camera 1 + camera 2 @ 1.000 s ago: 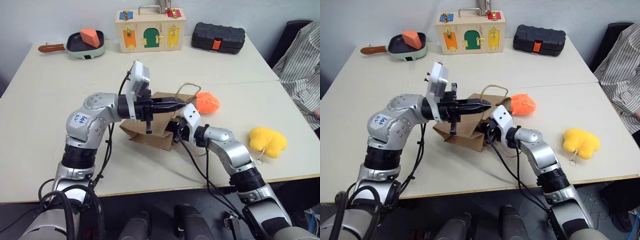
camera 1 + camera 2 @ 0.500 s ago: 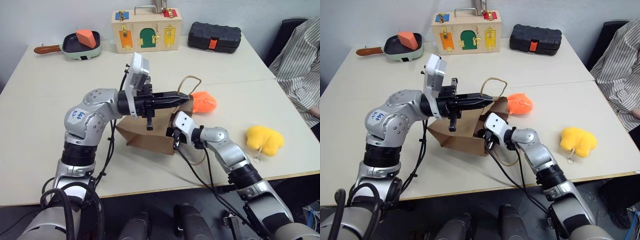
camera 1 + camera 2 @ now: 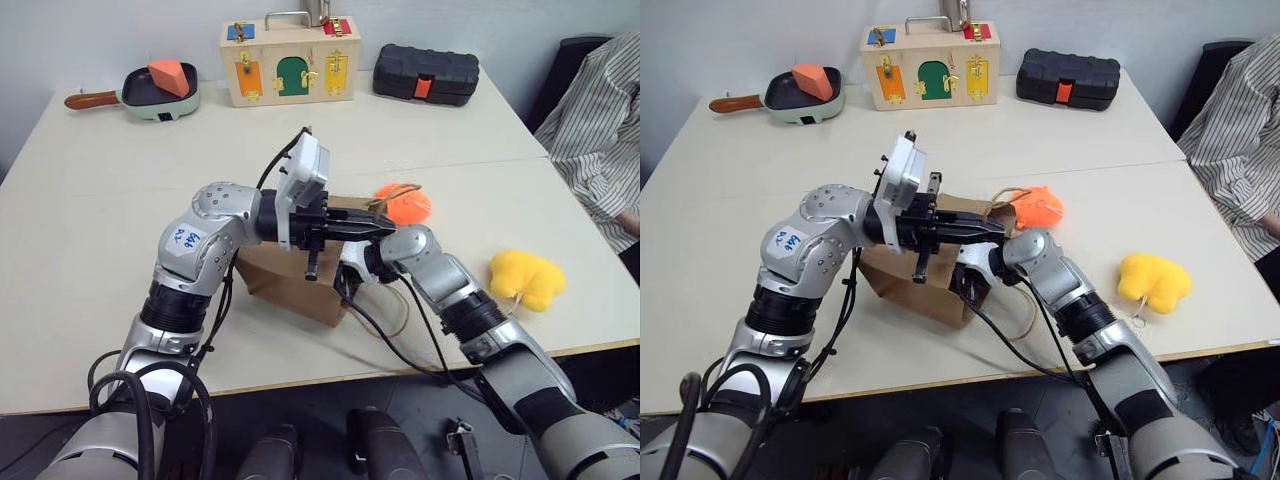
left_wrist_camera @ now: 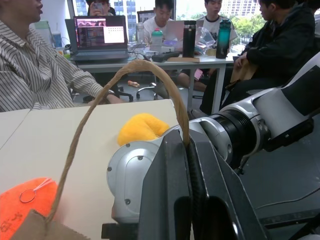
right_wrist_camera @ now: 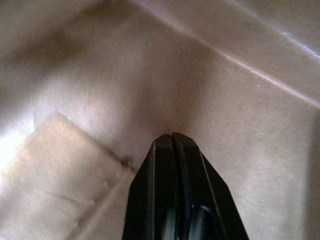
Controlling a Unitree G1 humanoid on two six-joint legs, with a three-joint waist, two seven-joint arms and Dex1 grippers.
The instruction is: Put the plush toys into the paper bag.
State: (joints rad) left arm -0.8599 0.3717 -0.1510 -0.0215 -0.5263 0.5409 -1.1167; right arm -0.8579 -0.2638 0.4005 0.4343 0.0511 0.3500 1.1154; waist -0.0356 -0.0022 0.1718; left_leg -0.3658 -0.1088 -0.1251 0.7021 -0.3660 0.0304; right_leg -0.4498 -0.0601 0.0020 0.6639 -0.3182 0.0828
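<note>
Right gripper [image 5: 172, 142] has swung left into the bag [image 3: 290, 280], fingers pressed together, empty. Left gripper [image 4: 187, 145] stays clamped on a bag handle [image 4: 100, 100]. Orange toy [image 3: 403, 203] just behind it mid-desk; yellow toy [image 3: 530, 278] near the right edge

My right gripper [image 5: 172, 137] sits inside the paper bag [image 3: 910, 280], so from the head views I can't see its fingers [image 5: 160, 165]; the bag's wall and my left arm cover them. The wrist view shows them pressed together against brown paper, and the paper is the inside of the bag, with creases and a folded flap. The bag's mouth is hidden behind my left gripper [image 3: 385, 228], and I can't tell how wide it stands. The orange plush toy [image 3: 402, 203] is partly covered by the bag's cord handle [image 4: 135, 67]. The person [image 3: 598, 120] at the surface's right edge is cut off by the frame.
</note>
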